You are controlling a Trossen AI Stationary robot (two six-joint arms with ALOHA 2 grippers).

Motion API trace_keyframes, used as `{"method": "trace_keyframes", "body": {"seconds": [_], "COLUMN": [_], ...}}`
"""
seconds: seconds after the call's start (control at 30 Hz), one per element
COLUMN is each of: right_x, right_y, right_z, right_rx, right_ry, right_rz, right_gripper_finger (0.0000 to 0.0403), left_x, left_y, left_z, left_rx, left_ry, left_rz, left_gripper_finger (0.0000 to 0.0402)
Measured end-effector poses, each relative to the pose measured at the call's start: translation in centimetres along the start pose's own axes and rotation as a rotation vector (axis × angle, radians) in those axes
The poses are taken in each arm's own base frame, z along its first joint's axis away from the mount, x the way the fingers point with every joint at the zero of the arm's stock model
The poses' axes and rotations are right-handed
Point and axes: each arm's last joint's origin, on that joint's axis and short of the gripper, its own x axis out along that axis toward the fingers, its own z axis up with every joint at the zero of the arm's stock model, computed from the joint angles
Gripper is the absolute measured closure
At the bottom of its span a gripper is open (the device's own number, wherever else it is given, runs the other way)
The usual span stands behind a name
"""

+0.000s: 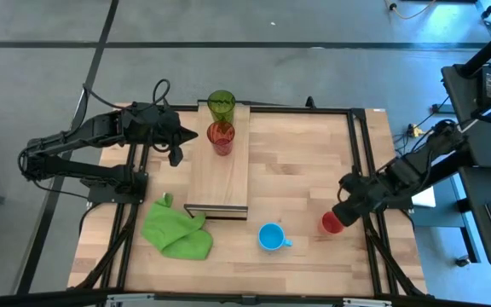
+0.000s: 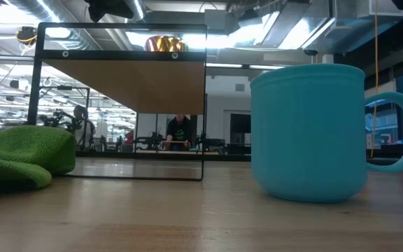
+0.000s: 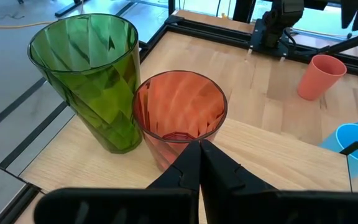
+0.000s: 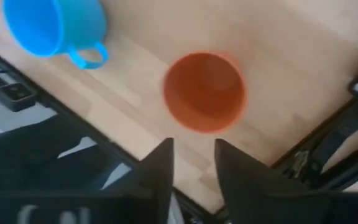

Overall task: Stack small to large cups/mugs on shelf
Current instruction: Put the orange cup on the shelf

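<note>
The green tumbler (image 1: 221, 104) and the red-orange tumbler (image 1: 221, 136) stand upright, side by side, at the far end of the shelf (image 1: 218, 175). My left gripper (image 1: 193, 135) is shut and hovers just to the left of the red-orange tumbler (image 3: 179, 112), its tips (image 3: 199, 152) a little short of the wall. The small red cup (image 1: 332, 223) stands upright on the table near its right edge. My right gripper (image 1: 346, 211) is open just above and beside that cup (image 4: 204, 92). The light-blue mug (image 1: 271, 237) stands on the table near the front edge.
A crumpled green cloth (image 1: 176, 230) lies on the table left of the shelf's near end. The black frame rails (image 1: 361, 162) run along the table's sides. Bare tabletop (image 1: 301, 166) lies between the shelf and the right rail. In the low view the mug (image 2: 306, 133) stands close to the camera.
</note>
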Motion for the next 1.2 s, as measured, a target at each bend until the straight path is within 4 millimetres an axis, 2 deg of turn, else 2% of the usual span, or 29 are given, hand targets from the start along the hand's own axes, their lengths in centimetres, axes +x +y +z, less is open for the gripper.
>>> {"method": "trace_keyframes", "body": {"seconds": [0.1, 0.2, 0.53, 0.77, 1.2], "right_x": [0.5, 1.0, 4.0, 5.6, 7.3], "right_y": [-0.6, -0.7, 0.9, 1.7, 2.3], "right_z": [-0.2, -0.3, -1.4, -1.7, -1.7], "right_rx": [0.031, 0.051, 0.042, 0.153, 0.206], "right_ry": [-0.061, -0.117, -0.094, -0.124, -0.164], "right_rz": [-0.063, -0.117, -0.261, -0.317, -0.384], "right_gripper_finger": [0.0259, 0.0248, 0.0246, 0.0246, 0.0246], "left_x": [0.0, 0.0, 0.0, 0.0, 0.0], "left_y": [0.0, 0.0, 0.0, 0.0, 0.0], "left_z": [0.0, 0.0, 0.0, 0.0, 0.0], "left_rx": [0.0, 0.0, -0.005, -0.005, -0.004], "left_ry": [0.0, 0.0, -0.001, -0.001, -0.001], "left_rz": [0.0, 0.0, 0.0, 0.0, 0.0], "left_gripper_finger": [0.0401, 0.0401, 0.0401, 0.0401, 0.0401]}}
